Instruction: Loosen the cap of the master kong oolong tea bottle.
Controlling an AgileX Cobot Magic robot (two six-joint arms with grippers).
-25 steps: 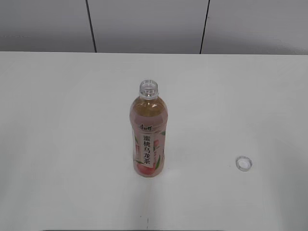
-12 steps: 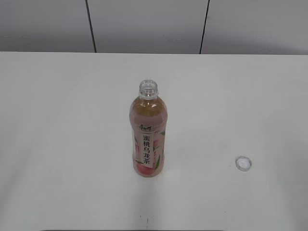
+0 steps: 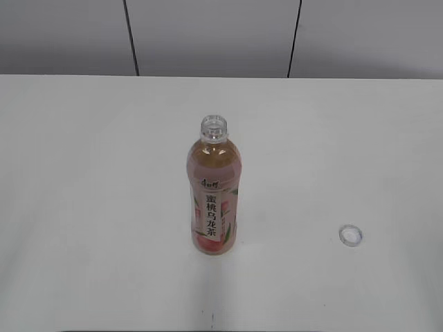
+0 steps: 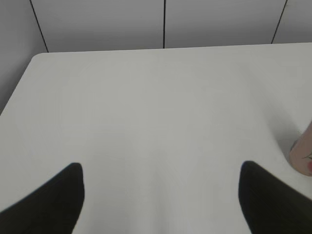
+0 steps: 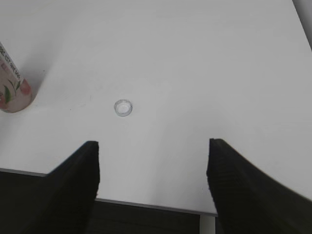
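The cap [image 3: 351,236] lies off the upright master kong oolong tea bottle [image 3: 214,195], on the table [image 3: 90,173] to its right, ahead of the empty, wide-open right gripper [image 5: 152,161]; the left gripper [image 4: 161,195] also gapes empty.

Only the fingers show: the matte black, wedge-shaped left tool [image 4: 161,202] has two smooth, rounded fingers [image 4: 51,202], while the matching black right tool [image 5: 153,187] has fingers [image 5: 73,187] with finely ribbed inner edges
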